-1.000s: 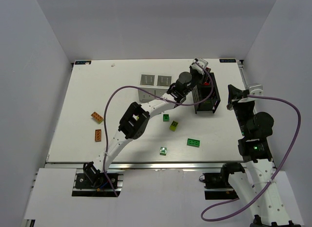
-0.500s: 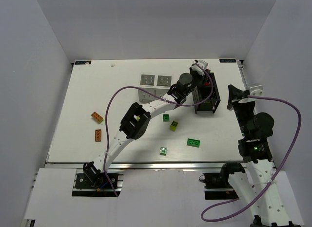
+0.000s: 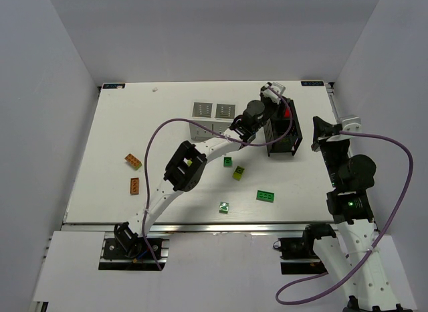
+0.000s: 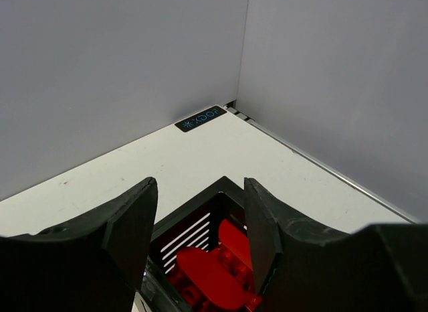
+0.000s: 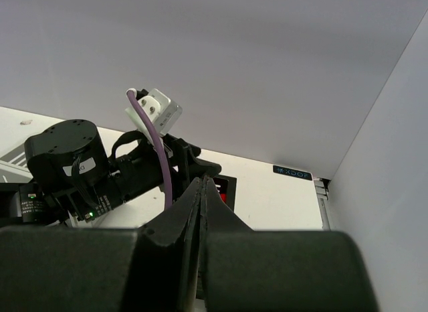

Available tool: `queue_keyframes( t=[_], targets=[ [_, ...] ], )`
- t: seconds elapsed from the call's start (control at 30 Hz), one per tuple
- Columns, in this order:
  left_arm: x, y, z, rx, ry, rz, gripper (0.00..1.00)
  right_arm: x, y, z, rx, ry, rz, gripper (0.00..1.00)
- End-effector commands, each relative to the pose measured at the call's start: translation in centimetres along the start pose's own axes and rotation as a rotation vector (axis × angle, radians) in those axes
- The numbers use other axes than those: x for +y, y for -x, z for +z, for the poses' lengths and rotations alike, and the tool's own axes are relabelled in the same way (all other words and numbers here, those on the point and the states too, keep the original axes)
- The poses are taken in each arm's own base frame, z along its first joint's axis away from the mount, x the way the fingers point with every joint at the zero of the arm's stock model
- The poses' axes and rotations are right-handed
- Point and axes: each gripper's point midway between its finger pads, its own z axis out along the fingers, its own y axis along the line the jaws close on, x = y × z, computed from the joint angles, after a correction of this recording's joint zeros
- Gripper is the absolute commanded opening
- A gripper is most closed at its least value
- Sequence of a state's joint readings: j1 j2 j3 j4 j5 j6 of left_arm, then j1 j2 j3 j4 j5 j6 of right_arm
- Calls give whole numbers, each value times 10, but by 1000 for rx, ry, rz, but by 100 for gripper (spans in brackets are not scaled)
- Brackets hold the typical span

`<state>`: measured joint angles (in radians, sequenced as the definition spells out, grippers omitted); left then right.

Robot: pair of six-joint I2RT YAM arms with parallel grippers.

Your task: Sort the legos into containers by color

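White table (image 3: 120, 165), red legos (image 4: 212, 275) beneath parted left gripper (image 4: 199, 191)

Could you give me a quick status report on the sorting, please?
Left fingers open above black box, red bricks inside. Right fingers shut, empty. Six loose bricks on table. Nothing blocking.

One white box (image 3: 214, 110), one black box (image 3: 295, 139), two orange bricks (image 3: 133, 161) (image 3: 134, 186), four green bricks (image 3: 228, 162) (image 3: 239, 172) (image 3: 265, 196) (image 3: 225, 207).

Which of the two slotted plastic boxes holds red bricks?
The taller black box, under the left gripper; red bricks show inside it, none in the low white box.
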<state>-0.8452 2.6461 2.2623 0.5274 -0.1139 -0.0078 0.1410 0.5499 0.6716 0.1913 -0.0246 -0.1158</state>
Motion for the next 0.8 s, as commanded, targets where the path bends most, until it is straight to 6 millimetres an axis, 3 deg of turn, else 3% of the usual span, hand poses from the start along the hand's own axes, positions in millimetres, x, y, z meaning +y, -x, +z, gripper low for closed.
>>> queue_keyframes(
  t=[0.0, 0.03, 0.07, 0.13, 0.17, 0.2, 0.23, 0.27, 0.33, 0.37, 0.4, 0.43, 0.47, 0.5, 0.53, 0.57, 0.6, 0.63, 0.67, 0.7, 0.73, 0.77],
  targets=[
    [2, 61, 4, -78, 2, -2, 63, -4, 12, 3, -53, -19, -15, 0],
    [2, 66, 3, -80, 1, -2, 61, -4, 12, 3, -53, -21, -16, 0],
    [1, 88, 0, -100, -1, -4, 51, -4, 12, 3, -52, -19, -17, 0],
    [3, 93, -7, -57, 6, 9, 38, -1, 11, 2, -52, -5, -22, 0],
    [6, 128, -14, -83, 10, 34, 31, 1, 9, 2, -45, 5, -26, 0],
    [9, 129, -21, -37, 15, 49, 17, 5, 7, 2, -43, 31, -30, 0],
    [11, 120, -31, 15, 24, 58, 11, 8, 7, 2, -41, 50, -36, 0],
    [16, 162, -44, -15, 40, 56, 7, 12, 4, 1, -31, 74, -55, 0],
    [22, 170, -67, 41, 65, 44, 6, 30, 0, -1, -25, 182, -88, 12],
    [27, 149, -84, 113, 83, 44, 9, 36, -2, -3, -23, 218, -104, 17],
    [31, 183, -106, 98, 90, 37, 17, 50, -7, -6, -13, 309, -143, 27],
    [33, 186, -119, 118, 100, 18, 40, 58, -10, -9, -12, 364, -167, 33],
    [38, 165, -138, 185, 116, 7, 48, 65, -12, -12, -9, 415, -186, 38],
    [42, 160, -155, 243, 133, 1, 55, 80, -19, -19, -3, 515, -209, 49],
    [45, 189, -176, 220, 138, -24, 62, 87, -22, -22, 2, 561, -215, 55],
    [47, 187, -191, 257, 145, -26, 64, 93, -26, -25, 9, 604, -219, 62],
    [55, 164, -214, 349, 178, -15, 67, 105, -26, -30, -1, 691, -224, 76],
    [63, 189, -235, 316, 208, -42, 69, 112, -32, -35, 18, 744, -213, 80],
    [70, 188, -251, 329, 230, -53, 71, 118, -36, -39, 29, 788, -203, 85],
    [78, 159, -275, 396, 252, -58, 72, 128, -38, -45, 29, 864, -184, 89],
    [91, 180, -298, 341, 290, -103, 75, 133, -41, -49, 35, 902, -178, 89],
    [100, 176, -313, 343, 317, -120, 79, 137, -42, -51, 35, 928, -171, 89]
  ],
)
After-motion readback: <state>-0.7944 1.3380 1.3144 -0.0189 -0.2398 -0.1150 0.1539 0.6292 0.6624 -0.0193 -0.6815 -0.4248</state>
